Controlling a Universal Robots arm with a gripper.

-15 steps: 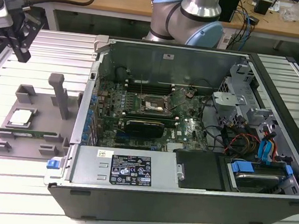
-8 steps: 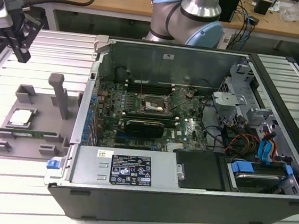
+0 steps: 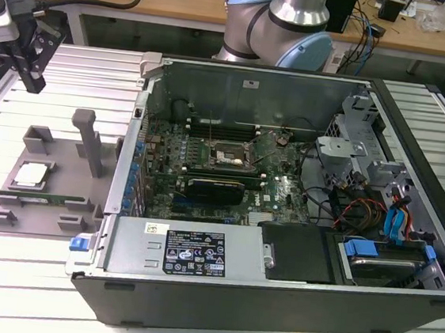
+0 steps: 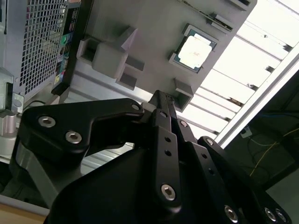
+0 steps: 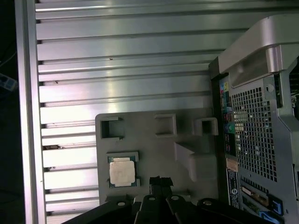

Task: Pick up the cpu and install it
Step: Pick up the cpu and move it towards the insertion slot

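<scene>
A ribbed, brushed-aluminium table [image 3: 36, 274] carries a matte grey moulded tray [image 3: 64, 158] with blocky posts and square pockets. Just beside the tray stands an open sheet-metal computer case [image 3: 272, 299] with a perforated back panel. The cpu [image 3: 32, 174], a flat square with a shiny silver lid and a thin dark rim, lies in a shallow framed pocket of that tray, while the black, bolted gripper [image 4: 159, 98] hangs clear of the tray's edge, its slim fingers pressed together, empty, touching nothing.
</scene>
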